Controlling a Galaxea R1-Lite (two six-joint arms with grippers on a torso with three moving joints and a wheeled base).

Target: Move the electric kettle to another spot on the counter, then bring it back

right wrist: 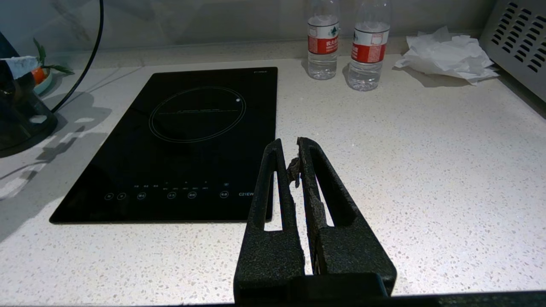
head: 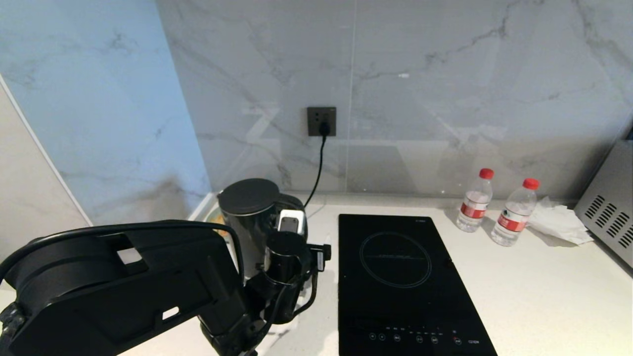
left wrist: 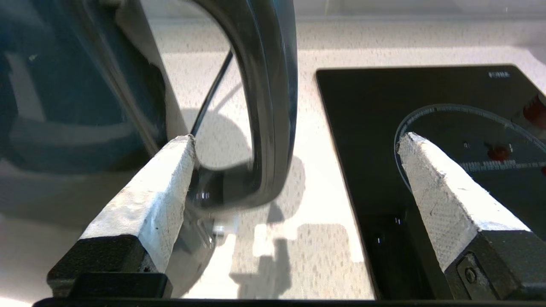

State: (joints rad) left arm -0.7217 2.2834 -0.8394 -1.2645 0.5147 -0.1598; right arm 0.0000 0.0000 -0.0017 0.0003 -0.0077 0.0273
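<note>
The electric kettle (left wrist: 64, 85) stands on the tabletop (left wrist: 307, 204), its handle (left wrist: 273, 106) between the wide-open, empty left pincer (left wrist: 298, 143) fingers.

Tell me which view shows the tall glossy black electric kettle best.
The head view: the tall glossy black electric kettle shows lid and body, partly behind the left arm. The left wrist view gives only its loop handle and blurred side. The right wrist view catches just a dark edge.

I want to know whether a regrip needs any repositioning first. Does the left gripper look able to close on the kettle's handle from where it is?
Probably yes. The left gripper is open, and the electric kettle's handle stands between its fingers with nothing else in the gap. One fingertip sits inside the loop, close to the body.
</note>
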